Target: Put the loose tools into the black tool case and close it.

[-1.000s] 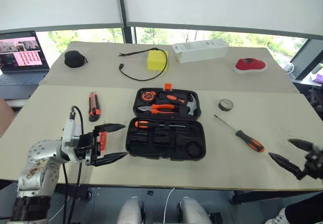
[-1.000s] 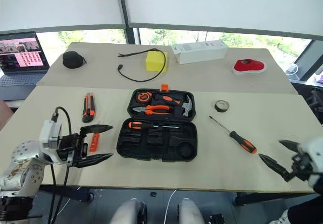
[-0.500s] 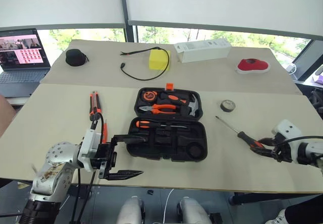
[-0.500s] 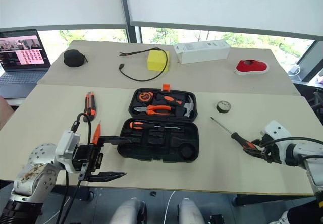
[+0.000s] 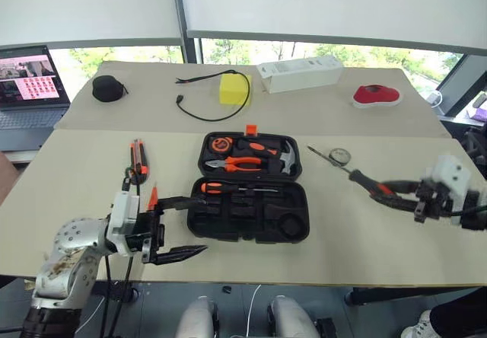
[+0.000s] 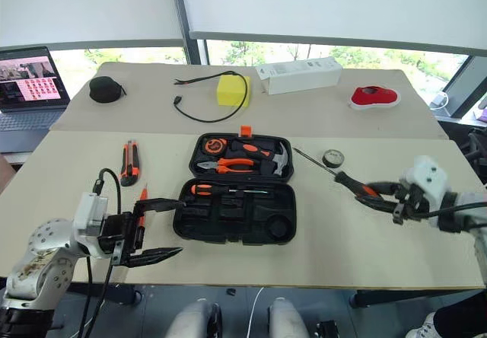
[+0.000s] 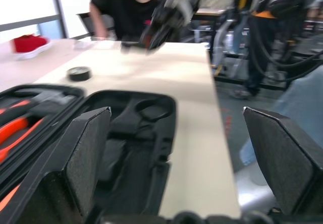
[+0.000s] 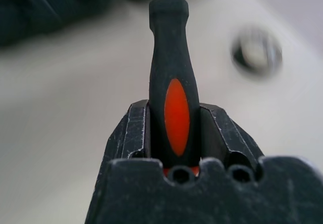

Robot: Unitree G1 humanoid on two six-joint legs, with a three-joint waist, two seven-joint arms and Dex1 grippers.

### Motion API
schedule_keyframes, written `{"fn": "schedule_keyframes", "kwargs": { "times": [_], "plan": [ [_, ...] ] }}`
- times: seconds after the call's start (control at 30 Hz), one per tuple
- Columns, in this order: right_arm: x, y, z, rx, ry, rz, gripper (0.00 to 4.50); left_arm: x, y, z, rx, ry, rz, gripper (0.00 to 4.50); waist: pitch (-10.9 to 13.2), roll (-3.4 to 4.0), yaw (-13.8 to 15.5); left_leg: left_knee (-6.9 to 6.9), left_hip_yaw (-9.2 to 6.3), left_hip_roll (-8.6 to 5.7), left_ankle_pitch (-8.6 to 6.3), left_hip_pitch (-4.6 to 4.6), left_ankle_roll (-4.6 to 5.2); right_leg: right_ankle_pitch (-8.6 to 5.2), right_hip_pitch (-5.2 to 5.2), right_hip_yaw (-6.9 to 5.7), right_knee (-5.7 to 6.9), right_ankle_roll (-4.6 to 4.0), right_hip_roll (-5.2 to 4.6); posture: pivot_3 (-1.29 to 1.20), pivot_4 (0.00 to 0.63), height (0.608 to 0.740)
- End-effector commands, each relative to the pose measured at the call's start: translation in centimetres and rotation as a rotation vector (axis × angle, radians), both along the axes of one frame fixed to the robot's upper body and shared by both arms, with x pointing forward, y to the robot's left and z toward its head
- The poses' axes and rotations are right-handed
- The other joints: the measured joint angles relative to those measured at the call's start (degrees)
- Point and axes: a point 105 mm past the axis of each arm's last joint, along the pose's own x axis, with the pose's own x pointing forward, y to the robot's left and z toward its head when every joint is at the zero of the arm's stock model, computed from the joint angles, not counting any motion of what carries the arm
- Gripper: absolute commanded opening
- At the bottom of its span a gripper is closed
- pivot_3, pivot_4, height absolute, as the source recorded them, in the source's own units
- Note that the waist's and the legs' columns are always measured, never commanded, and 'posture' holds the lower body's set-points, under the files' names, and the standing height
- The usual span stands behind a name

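Now the right gripper (image 5: 402, 196), clenched on the butt of the long screwdriver (image 5: 364, 183), carries it above the table (image 5: 342, 239), shaft aimed toward the open black tool case (image 5: 249, 220) lying leftward, nearer the wide-open left gripper (image 5: 181, 227).

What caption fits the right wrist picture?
Right gripper clamps the orange-and-black screwdriver by its handle above the table.
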Motion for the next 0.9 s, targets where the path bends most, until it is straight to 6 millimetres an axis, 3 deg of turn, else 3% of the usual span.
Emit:
{"fn": "schedule_keyframes", "kwargs": {
  "times": [0.03,0.23,0.33,0.57,0.9],
  "plan": [
    [-0.3,5.6,0.7,-0.001,0.092,0.153,1.01,0.0,1.4,0.2,0.008,-0.024,0.073,4.50,0.0,-0.13,-0.1,0.00,-0.01,0.03,0.00,0.00,0.00,0.00,-0.02,0.00,0.00,-0.01,0.00,0.00,0.150,0.740],
    [2.2,11.2,-2.1,-0.161,0.160,0.196,1.01,-0.5,2.3,-0.6,0.009,-0.015,0.145,4.50,0.1,-0.23,0.5,0.00,0.08,0.00,0.00,-0.44,0.00,0.03,-0.61,0.01,0.07,-0.07,-0.18,0.00,0.150,0.740],
    [2.9,12.4,-3.1,-0.223,0.168,0.218,1.01,-0.8,2.5,-0.8,0.010,-0.014,0.167,4.50,0.1,-0.23,1.1,0.01,0.05,-0.06,0.01,-0.71,0.01,0.05,-0.86,-0.03,0.11,-0.04,-0.19,0.00,0.150,0.740],
    [4.2,12.3,-4.2,-0.339,0.158,0.200,1.01,-1.1,2.6,-1.1,0.011,-0.019,0.198,4.50,0.1,-0.25,1.2,0.06,0.08,-0.12,-0.03,-1.33,0.06,0.10,-1.52,-0.07,0.20,-0.05,-0.18,0.00,0.150,0.740],
    [4.8,12.5,-4.4,-0.432,0.138,0.278,1.01,-0.9,2.8,-1.2,0.021,-0.026,0.211,4.50,0.1,-0.24,0.7,0.06,0.11,-0.07,-0.02,-1.25,0.06,0.14,-1.51,-0.07,0.25,-0.11,-0.11,0.00,0.150,0.740]
  ]
}}
